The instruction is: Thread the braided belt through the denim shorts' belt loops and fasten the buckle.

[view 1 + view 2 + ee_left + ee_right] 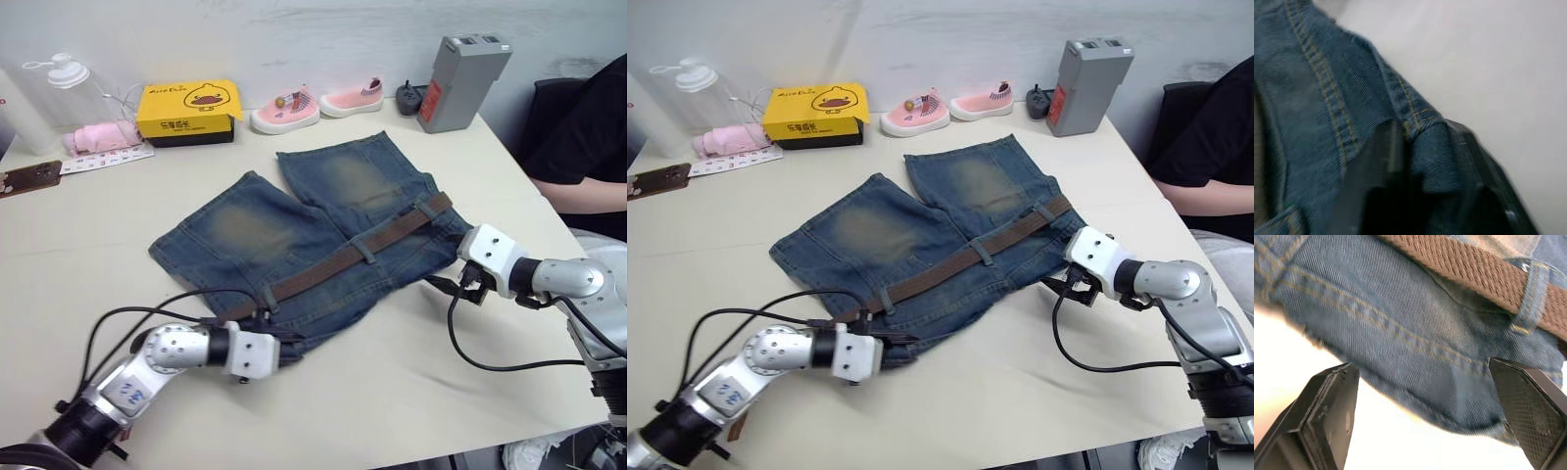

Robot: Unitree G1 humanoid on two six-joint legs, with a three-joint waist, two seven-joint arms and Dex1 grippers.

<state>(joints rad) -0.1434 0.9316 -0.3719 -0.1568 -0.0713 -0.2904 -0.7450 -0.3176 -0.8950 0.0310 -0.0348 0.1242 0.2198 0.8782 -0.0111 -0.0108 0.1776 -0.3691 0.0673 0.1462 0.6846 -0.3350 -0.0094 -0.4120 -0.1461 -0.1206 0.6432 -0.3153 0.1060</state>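
Note:
The denim shorts [294,225] lie flat on the table with the waistband toward me. The braided belt [343,259] runs along that waistband under belt loops [364,250], one of which is close up in the right wrist view [1528,298]. I cannot make out the buckle. My left gripper [284,350] is at the waistband's left end, shut on a fold of the denim edge [1420,132] pinched between its fingers [1386,161]. At the waistband's right end my right gripper [446,284] is open, its fingers [1332,401] wide apart just short of the denim hem.
Along the far edge stand a yellow box [186,110], two pink shoes [284,110], a grey box [460,69] and a clear bottle [64,78]. A phone [29,176] lies far left. A person [588,147] sits at the right. Black cables [490,362] trail from both wrists.

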